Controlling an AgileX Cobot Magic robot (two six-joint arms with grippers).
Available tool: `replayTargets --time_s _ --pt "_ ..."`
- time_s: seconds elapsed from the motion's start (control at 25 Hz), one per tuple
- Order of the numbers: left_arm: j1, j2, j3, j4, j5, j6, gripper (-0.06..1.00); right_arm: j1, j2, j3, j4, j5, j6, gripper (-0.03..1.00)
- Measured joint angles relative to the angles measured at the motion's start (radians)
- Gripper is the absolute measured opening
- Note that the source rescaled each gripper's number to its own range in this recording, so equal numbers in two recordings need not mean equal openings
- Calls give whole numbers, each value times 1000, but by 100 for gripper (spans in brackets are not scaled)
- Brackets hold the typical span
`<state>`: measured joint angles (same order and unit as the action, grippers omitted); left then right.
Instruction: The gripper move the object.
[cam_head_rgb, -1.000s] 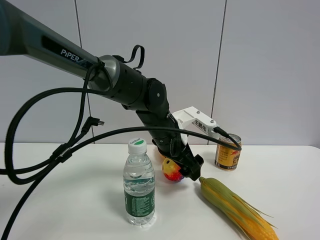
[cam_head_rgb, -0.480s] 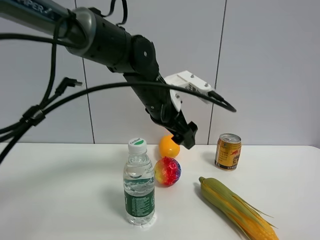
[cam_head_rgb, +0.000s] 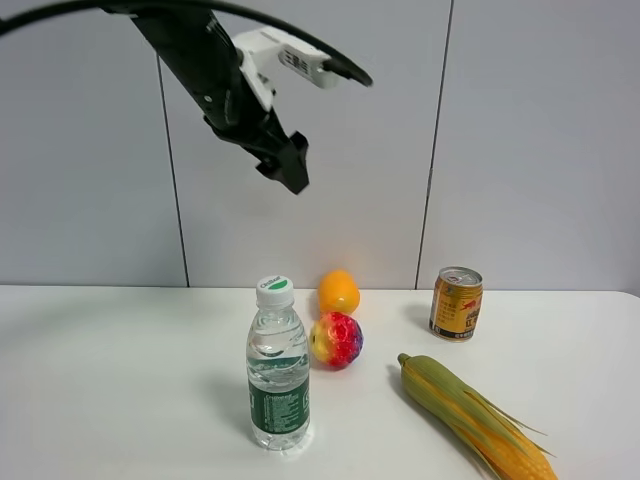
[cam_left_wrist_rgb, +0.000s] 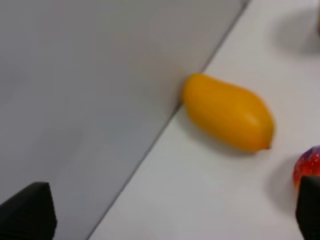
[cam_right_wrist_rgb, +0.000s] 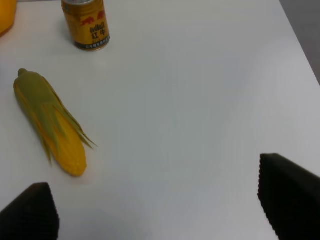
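Note:
The red-and-yellow apple (cam_head_rgb: 336, 340) rests on the white table (cam_head_rgb: 120, 400), just in front of a plain orange oval fruit (cam_head_rgb: 338, 292). My left gripper (cam_head_rgb: 287, 163) hangs high above the table, up and to the left of the apple, open and empty. In the left wrist view the left gripper (cam_left_wrist_rgb: 167, 215) shows only as two black fingertips (cam_left_wrist_rgb: 26, 211) set wide apart, with the orange fruit (cam_left_wrist_rgb: 227, 117) and an edge of the apple (cam_left_wrist_rgb: 309, 166) beyond. My right gripper (cam_right_wrist_rgb: 160, 212) is open and empty over bare table; the exterior view does not show it.
A water bottle (cam_head_rgb: 278, 368) with a white cap stands left of the apple. A gold can (cam_head_rgb: 456, 303) stands at the back right, and a corn cob (cam_head_rgb: 478, 418) lies at the front right. Both also show in the right wrist view: can (cam_right_wrist_rgb: 86, 25), corn (cam_right_wrist_rgb: 50, 131). A grey wall lies behind.
My left gripper was down at the apple one second ago. It has let go and risen up and to the left. The apple stays on the table.

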<state>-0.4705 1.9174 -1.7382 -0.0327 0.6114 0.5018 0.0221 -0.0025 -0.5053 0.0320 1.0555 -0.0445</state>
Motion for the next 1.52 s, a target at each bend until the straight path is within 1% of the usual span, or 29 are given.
replayTargets --time_s 0.32,0.56,0.68,0.8,1.0,1.16,1.32,1.44,1.52 --pt "220 -118 0 4 107 -29 100 0 0 0 0 0 0 100" --pt "394 -164 4 3 135 -30 100 0 0 0 0 0 0 100" --pt "463 -193 38 1 139 -30 100 0 0 0 0 0 0 100" --pt "523 -239 103 -24 140 -30 100 0 0 0 0 0 0 100" --pt "603 -374 265 -38 139 -30 100 0 0 0 0 0 0 100" --pt "649 -540 409 -45 133 -30 100 0 0 0 0 0 0 100" --pt "692 -739 553 -69 132 -35 100 0 0 0 0 0 0 100" --pt "718 -894 650 -89 146 -62 100 0 0 0 0 0 0 100" --pt "731 -1000 701 -98 176 -93 100 0 0 0 0 0 0 100"
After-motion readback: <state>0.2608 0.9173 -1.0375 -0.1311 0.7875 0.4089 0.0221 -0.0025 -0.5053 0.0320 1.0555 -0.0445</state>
